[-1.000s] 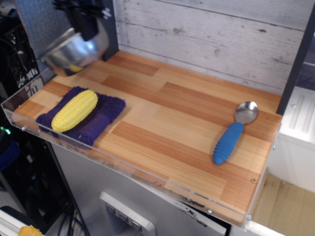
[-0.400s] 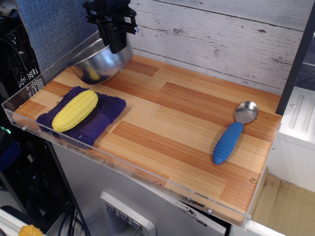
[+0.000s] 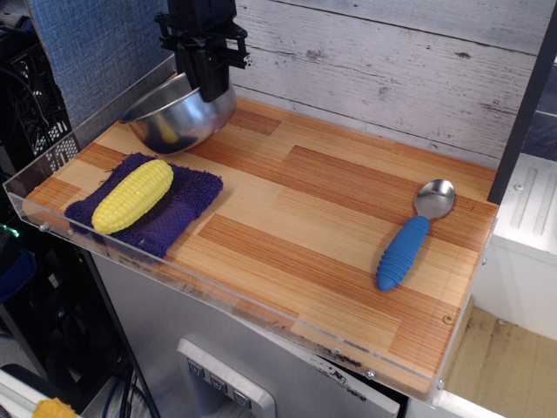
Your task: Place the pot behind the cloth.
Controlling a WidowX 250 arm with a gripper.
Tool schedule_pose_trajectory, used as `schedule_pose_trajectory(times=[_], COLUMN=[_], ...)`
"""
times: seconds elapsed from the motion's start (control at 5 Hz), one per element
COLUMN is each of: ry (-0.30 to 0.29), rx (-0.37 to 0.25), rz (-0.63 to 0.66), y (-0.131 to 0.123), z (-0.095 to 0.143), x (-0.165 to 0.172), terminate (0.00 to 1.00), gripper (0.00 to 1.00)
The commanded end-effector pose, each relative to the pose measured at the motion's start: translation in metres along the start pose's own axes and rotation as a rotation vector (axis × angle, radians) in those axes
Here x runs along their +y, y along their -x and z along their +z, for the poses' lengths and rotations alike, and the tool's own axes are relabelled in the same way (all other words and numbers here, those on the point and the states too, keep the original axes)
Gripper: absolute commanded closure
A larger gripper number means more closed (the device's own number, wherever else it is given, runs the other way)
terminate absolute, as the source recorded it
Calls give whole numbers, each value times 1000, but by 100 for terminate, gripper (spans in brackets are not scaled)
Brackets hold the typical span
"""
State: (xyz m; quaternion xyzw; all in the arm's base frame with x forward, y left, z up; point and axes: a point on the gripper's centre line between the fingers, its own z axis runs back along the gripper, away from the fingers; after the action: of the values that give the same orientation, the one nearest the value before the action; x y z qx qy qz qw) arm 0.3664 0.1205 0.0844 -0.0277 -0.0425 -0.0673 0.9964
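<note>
Steel pot (image 3: 174, 122) hangs tilted beneath the hand (image 3: 211, 87), clamped on its rim.

Whitewashed plank wall (image 3: 392, 61) behind a wooden tabletop (image 3: 296, 209).

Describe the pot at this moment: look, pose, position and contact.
The pot is a round, shiny steel bowl without handles, tilted with its right rim raised. The gripper holds that rim, fingers closed on it. It sits at the back left of the wooden table, just behind the cloth. Whether its base touches the wood is unclear.
</note>
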Motion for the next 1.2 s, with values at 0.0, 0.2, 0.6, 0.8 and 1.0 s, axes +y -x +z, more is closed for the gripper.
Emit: schedule_pose_trajectory(times=[0.0,0.2,0.6,0.8,1.0], ry=[-10,2,25,48,38], rx=[-57,-42,4,-7,-78], rz=[-24,-40,-80,-80,-73], y=[-2,-2,1,7,11], z=[6,-2,-3,2,34], x=[-14,-20,-24,-23,-22], terminate=[0,0,0,0,0], gripper=[100,100,0,0,0])
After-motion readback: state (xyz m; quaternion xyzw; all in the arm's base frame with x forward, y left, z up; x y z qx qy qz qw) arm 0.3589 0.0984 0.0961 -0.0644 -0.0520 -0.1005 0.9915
